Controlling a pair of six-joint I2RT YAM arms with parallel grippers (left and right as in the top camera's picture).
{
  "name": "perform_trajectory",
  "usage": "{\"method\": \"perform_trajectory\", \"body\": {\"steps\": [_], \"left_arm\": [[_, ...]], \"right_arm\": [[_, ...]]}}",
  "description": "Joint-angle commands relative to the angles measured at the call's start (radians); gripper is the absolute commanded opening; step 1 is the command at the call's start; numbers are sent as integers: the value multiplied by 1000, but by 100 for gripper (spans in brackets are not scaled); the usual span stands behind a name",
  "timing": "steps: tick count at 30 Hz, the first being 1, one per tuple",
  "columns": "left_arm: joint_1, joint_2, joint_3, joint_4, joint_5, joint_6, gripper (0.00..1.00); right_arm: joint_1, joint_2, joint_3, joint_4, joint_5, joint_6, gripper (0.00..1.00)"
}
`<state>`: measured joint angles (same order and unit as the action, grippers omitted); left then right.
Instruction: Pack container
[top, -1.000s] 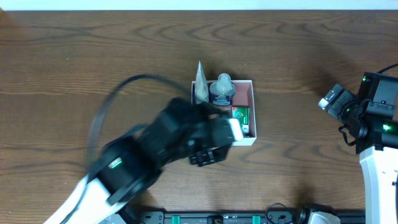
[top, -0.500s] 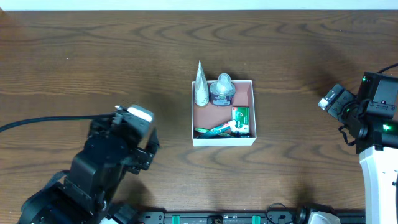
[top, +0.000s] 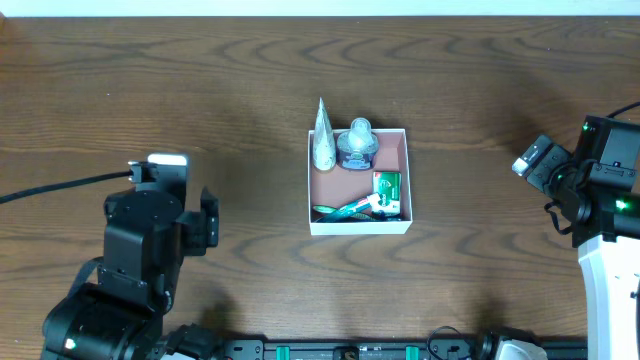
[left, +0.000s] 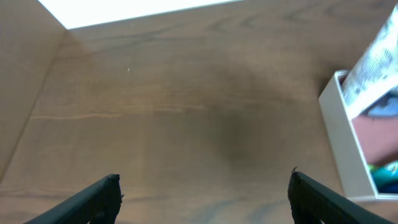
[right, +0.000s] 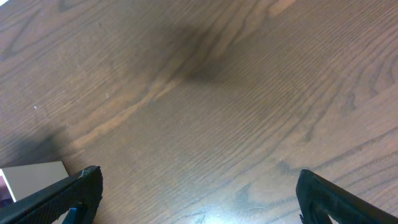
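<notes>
Overhead shows the full container (top: 360, 227); wrist views show left hand (left: 204, 180) and right hand (right: 199, 175) spread wide

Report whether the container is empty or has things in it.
Partly filled. The container holds a cone-shaped tube, a small bottle, a green packet and a teal tube; some pinkish floor shows bare.

Container (top: 331, 190) central on table (top: 200, 80), toiletries (top: 358, 146) inside; left arm (top: 140, 250) well apart, right arm (top: 600, 190) far right.
</notes>
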<state>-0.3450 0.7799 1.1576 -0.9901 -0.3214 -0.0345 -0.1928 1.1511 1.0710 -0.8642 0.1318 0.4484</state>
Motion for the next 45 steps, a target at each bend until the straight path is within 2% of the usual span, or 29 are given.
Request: {"method": "perform_trajectory", "body": {"steps": [1,21,26,27,33,39,45], "left_arm": [[10,3,-11,32,34,-27,86],[10,3,-86,87,99,-27,86],[10,3,-86,97,177,-31,87],[10,3,-86,99,195,-31,98],[10,3,-86,98,274,-31,98],[10,3,-86,98,273,-31,98],[10,4,-86,26,245,-23,98]], "right_arm": [[-6,-1,13,-1,14,15,99],[-6,-1,12,0,14,15,99],[-6,-1,12,0,14,15,99],[-6,-1,13,-1,14,15,99],[-6,-1,13,-1,14,15,99],[-6,-1,13,0,14,15,99],[-6,-1,13,-1,14,15,99]]}}
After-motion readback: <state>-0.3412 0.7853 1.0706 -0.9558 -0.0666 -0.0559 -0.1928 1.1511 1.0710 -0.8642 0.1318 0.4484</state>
